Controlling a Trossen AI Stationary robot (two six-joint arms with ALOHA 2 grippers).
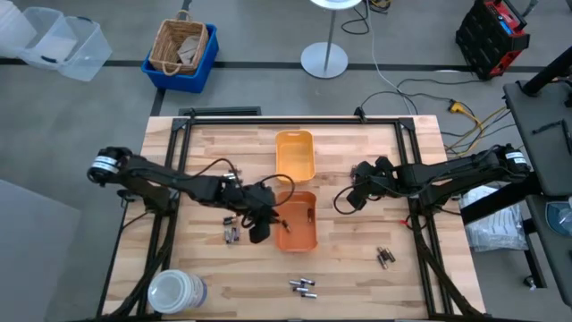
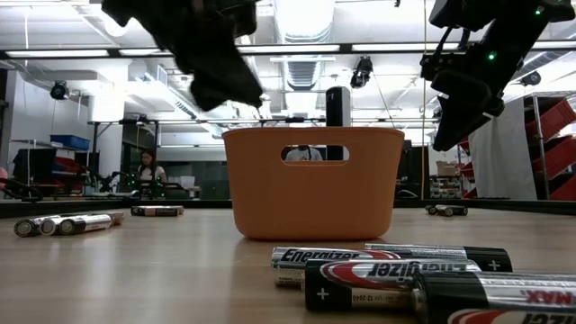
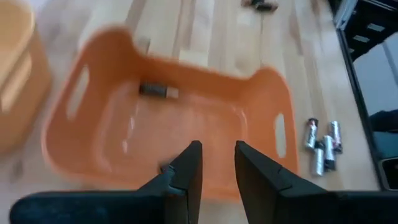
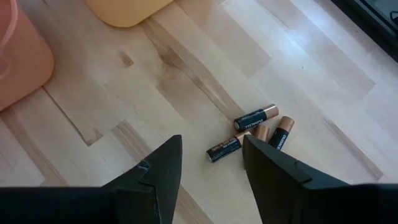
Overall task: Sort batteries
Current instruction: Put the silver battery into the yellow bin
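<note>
One battery [image 3: 157,91] lies flat on the floor of the orange tray [image 3: 87,74], near the wall far from my left pincer. The other batteries are spread on the wooden worktop [image 1: 357,277] in small groups: four of them [image 1: 303,287] lie close together near the front edge, one group [image 1: 231,234] lies just beside the left side of the orange tray, and one group of copper-topped black batteries [image 4: 252,134] lies on the right part of the worktop, in front of my right pincer. In the low view the front batteries show black and silver labels with red print. My left pincer [image 3: 217,163] hangs over the near wall of the orange tray, its two dark fingers a little apart with a narrow gap and nothing between them. My right pincer [image 4: 211,162] is above the bare wood on the right side, well apart from both trays, its fingers wide apart and holding nothing. The yellow-orange tray [image 1: 294,153] stands behind the orange one, at the middle of the worktop, and nothing lies in it. A white round container [image 1: 175,292] stands at the front left corner of the worktop.
</note>
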